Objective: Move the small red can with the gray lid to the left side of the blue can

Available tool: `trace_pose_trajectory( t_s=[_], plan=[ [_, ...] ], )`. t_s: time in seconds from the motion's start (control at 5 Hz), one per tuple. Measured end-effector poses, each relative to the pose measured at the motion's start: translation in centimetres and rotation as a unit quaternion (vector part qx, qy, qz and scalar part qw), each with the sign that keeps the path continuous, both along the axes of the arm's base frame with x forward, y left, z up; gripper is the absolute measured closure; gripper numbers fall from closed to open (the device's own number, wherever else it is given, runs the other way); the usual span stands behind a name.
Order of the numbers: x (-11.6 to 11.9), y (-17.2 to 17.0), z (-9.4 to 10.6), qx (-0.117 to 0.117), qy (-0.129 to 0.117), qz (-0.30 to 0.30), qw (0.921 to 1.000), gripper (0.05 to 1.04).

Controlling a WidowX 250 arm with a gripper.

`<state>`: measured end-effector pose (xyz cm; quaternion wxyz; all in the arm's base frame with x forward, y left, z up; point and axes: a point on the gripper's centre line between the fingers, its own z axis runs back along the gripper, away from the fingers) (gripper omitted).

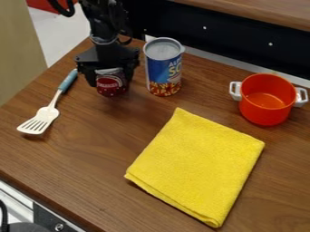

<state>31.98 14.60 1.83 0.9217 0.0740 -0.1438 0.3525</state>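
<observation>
Hanging down over the wooden desk (pixel 91 154), left of and beyond the far corner of the folded yellow cloth (pixel 196 167), the black two-finger gripper (pixel 111 81) held a small red can with a pale upper band (pixel 111 87). The fingers (pixel 89 76) were narrowed onto the can, one at either side, and its long axis stood about upright, in line with their downward reach. So the can lay directly between them, its lower part showing below; whether its base touched the desk, I could not tell

Close on the can's right, also beyond the cloth's far corner, stood a taller blue can with a red lower part and a grey top (pixel 163 68), upright and nearer to the fingers than anything else they did not hold. Left of the cloth lay a white slotted spatula with a blue handle (pixel 43 118), the handle's end pointing up towards the gripper's left side and the blade away from it. Right of and beyond the cloth, well apart from the fingers, sat an orange-red pot with white handles (pixel 265 102), upright
</observation>
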Motion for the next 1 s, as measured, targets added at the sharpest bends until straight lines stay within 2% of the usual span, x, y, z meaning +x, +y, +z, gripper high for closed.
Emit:
trace_pose_trajectory(
  t_s=[0.2, 0.4, 0.6, 0.8, 1.0],
  plan=[
    [-1.2, -0.5, 1.5, -0.006, 0.008, -0.003, 0.9999, 0.085],
    [-3.4, -2.7, 2.3, -0.004, 0.029, -0.010, 0.9995, 0.085],
    [-5.0, -5.9, 3.7, 0.008, 0.024, -0.016, 0.9996, 0.085],
    [-5.3, -9.2, 4.0, 0.001, 0.027, -0.033, 0.9991, 0.085],
    [-4.4, -11.4, 3.9, -0.005, 0.021, -0.032, 0.9993, 0.085]
  ],
)
